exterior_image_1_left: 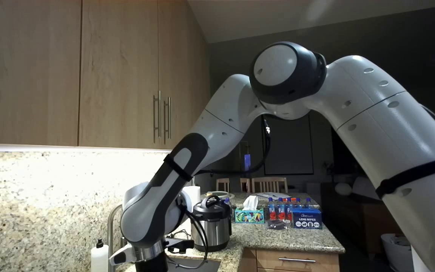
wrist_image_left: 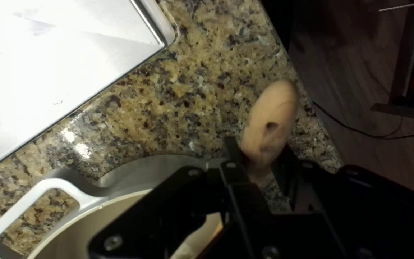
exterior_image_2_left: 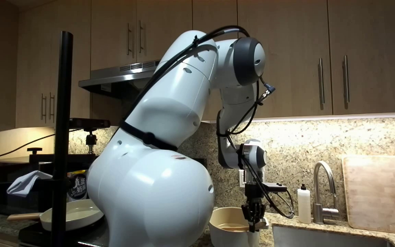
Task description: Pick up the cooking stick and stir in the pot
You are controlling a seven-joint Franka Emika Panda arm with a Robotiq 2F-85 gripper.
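The wooden cooking stick [wrist_image_left: 273, 111] has a rounded handle end with a small hole, pointing away from the pot in the wrist view. My gripper [wrist_image_left: 259, 153] is shut on that handle, one black finger on each side. In an exterior view the gripper [exterior_image_2_left: 254, 224] points down at the near right rim of the pot [exterior_image_2_left: 230, 238]. From there the stick [exterior_image_2_left: 237, 228] slants into the pot, its lower part inside. The cream pot rim [wrist_image_left: 101, 208] shows at lower left in the wrist view, partly hidden behind the gripper. The pot does not show in the remaining exterior view.
A steel sink [wrist_image_left: 59, 64] is set into the granite counter [wrist_image_left: 199, 82] beside the pot. A white pot handle [wrist_image_left: 45, 201] sticks out on the sink side. Behind stand a soap bottle [exterior_image_2_left: 304, 206], a faucet [exterior_image_2_left: 321, 192] and a cutting board [exterior_image_2_left: 382, 192]. A frying pan [exterior_image_2_left: 77, 214] rests farther left.
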